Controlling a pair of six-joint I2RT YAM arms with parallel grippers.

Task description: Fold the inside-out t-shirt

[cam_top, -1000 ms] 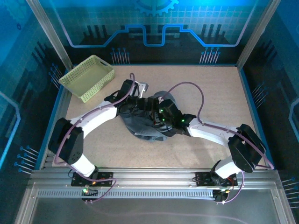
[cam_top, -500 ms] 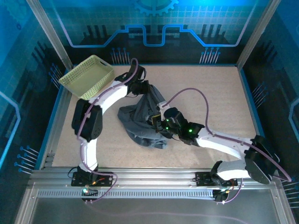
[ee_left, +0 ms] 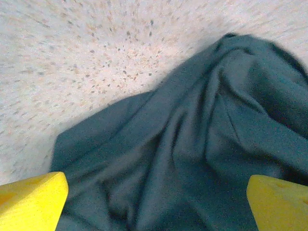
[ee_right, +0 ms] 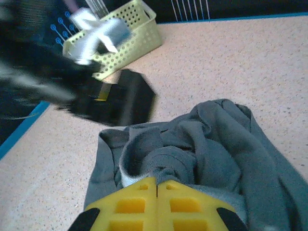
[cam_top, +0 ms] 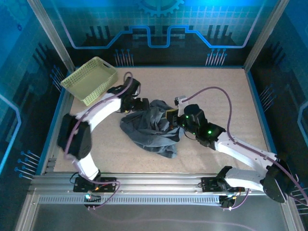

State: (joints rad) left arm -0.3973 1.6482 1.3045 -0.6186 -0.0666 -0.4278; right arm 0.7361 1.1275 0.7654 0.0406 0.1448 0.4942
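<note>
We look down on a bench (cam_top: 226, 91) with a pale, sandy top flecked with dark specks, bordered by a thin blue edge (cam_top: 183, 67). Behind it rises a dark back wall (cam_top: 96, 24) traced with glowing blue circuit-like lines, and part of a gear emblem (cam_top: 161, 6) shows at its top. A left post (cam_top: 52, 33) and a right post (cam_top: 265, 33) of bare aluminium slant up from the far corners. We see blue patterned side walls (cam_top: 14, 110), ribbed aluminium rails (cam_top: 159, 185) along the near edge and a grey plate (cam_top: 154, 216) below them. Cool cyan light washes the walls, while the bench top is evenly lit
</note>
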